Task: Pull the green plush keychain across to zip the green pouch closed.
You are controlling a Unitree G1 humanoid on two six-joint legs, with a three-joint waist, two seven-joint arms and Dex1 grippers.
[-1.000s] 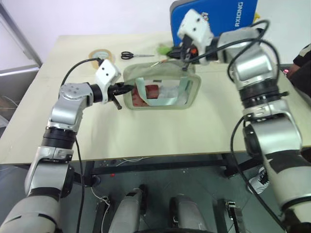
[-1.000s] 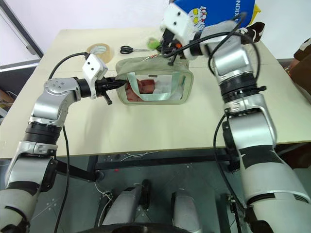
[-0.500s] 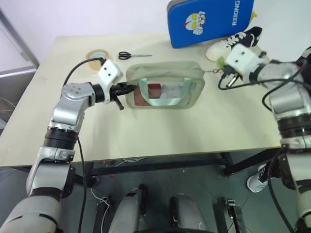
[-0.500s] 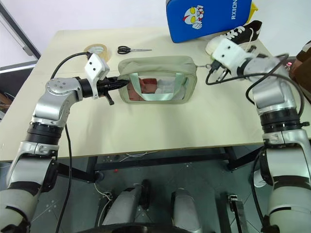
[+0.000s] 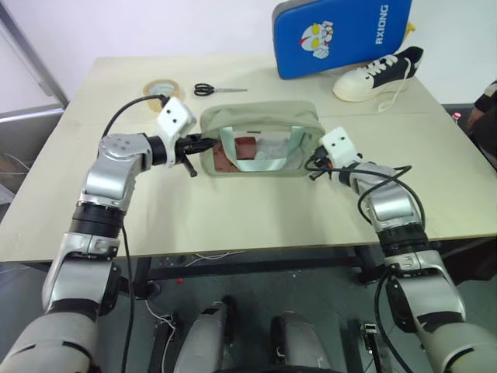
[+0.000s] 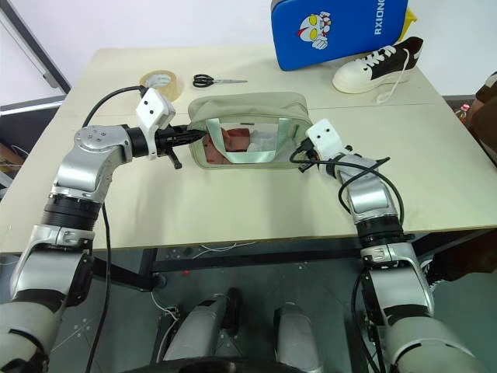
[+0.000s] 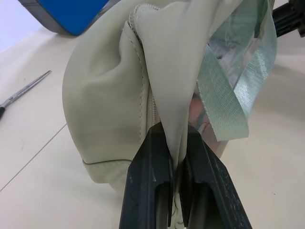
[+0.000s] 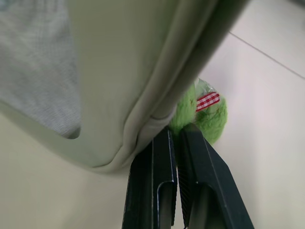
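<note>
Now my left claw (image 7: 178, 191) pinches the green pouch (image 5: 260, 124) at its left end, my right claw (image 8: 177, 143) nips the green plush keychain (image 8: 209, 117) at its right end; zip apparently closed, so I judge release comes next.

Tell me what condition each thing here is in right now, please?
green pouch: upright on the table, zipped shut along the top
green plush keychain: at the pouch's right end, pinched
left tool: shut on the pouch's left end
right tool: shut on the keychain
scissors: lying closed
white sneaker: laced, upright
</note>
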